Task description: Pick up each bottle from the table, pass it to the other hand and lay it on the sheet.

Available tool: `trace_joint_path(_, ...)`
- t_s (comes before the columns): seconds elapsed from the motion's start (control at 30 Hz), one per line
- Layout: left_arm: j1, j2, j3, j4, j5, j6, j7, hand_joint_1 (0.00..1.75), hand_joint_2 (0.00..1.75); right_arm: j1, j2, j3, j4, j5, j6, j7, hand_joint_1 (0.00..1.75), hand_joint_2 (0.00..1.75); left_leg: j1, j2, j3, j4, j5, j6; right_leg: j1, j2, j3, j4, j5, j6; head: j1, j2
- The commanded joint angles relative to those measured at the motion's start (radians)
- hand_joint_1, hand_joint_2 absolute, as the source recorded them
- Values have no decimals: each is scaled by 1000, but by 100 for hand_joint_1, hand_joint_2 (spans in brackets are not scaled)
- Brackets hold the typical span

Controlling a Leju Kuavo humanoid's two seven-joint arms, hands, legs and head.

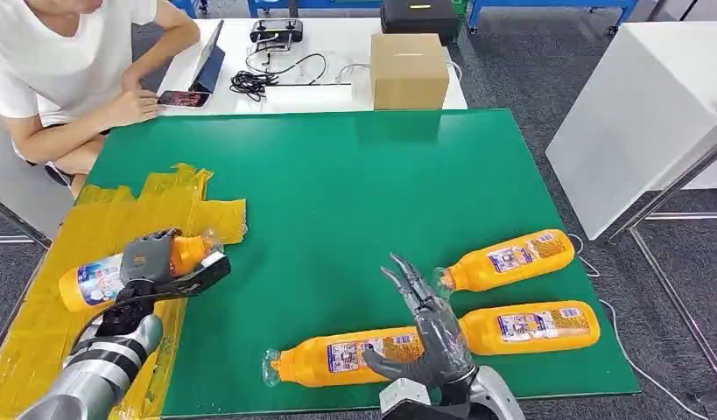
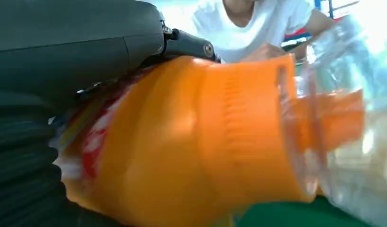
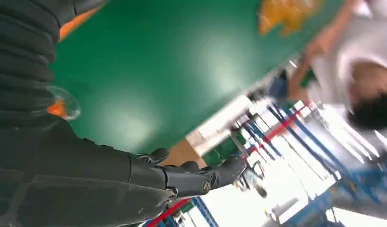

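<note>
**Three bottles wait on the table, one is in the left hand**

Three orange bottles lie on the green table, and a fourth one is held over the yellow sheet. The left hand has its fingers wrapped around the middle of the held bottle. Its long axis runs across the fingers, the clear neck sticking out on one side of them and the bottom on the other. From the left wrist view the orange body presses close against the palm. I judge that the next move is to lower it and let it go, because the sheet is directly below the fingers.

The right hand holds nothing; its fingers are spread and point away from the robot. The nearest bottle lies just under the palm, its long axis crosswise to the fingers, the neck pointing toward the sheet side. The middle bottle lies just beside the fingers, and the far bottle is a little to the right of the fingertips. The right hand is clearly the nearer one to all three.

A person sits at the far corner.
</note>
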Motion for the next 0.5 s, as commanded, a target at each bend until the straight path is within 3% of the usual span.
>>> trace_joint_path(0.03, -30, -38, 23, 118, 3, 12, -6, 0, 175, -45, -57, 53, 116, 14, 11, 21, 0, 175, 0, 1, 2, -1, 0, 0, 0, 0, 2, -2, 0, 1, 1, 0)
trace_joint_path(0.43, -30, -38, 23, 118, 3, 12, -6, 0, 175, -45, -57, 53, 116, 14, 11, 21, 0, 175, 0, 1, 2, -1, 0, 0, 0, 1, 3, -1, 0, 0, 0, 0)
trace_joint_path(0.5, -29, -50, 43, 122, 40, 53, -39, 0, 175, -58, -89, 84, 131, 54, 23, 65, 0, 175, 0, 1, 2, -1, 0, 0, 0, 0, 3, -1, 0, 0, 0, 0)
